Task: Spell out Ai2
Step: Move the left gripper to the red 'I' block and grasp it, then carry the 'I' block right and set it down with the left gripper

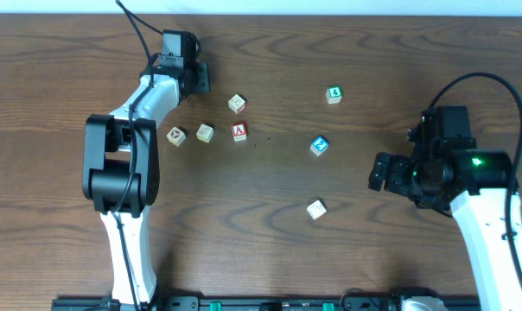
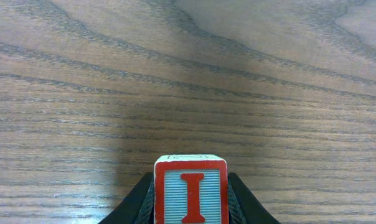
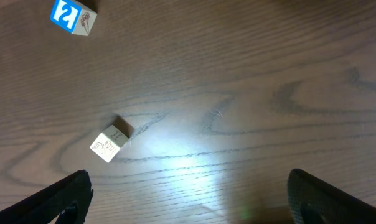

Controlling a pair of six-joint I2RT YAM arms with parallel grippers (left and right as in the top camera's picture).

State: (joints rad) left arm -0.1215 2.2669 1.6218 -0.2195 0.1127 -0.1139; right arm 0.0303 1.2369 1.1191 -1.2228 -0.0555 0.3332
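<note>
Left gripper (image 2: 189,208): our fingers pinch the red I block (image 2: 190,190), letter upright, over bare wood at the table's (image 1: 373,52) back, left of centre.
Right gripper (image 3: 188,205): fingers spread wide, holding nothing, near a pale block (image 3: 110,143) whose face we cannot read.
Row so far: the A block (image 1: 239,132) sits mid-table, the blue 2 block (image 1: 319,145) well to its right.
Step in hand: we judge it is carrying the I.
Next move: set it between A and 2, just beside A.
</note>
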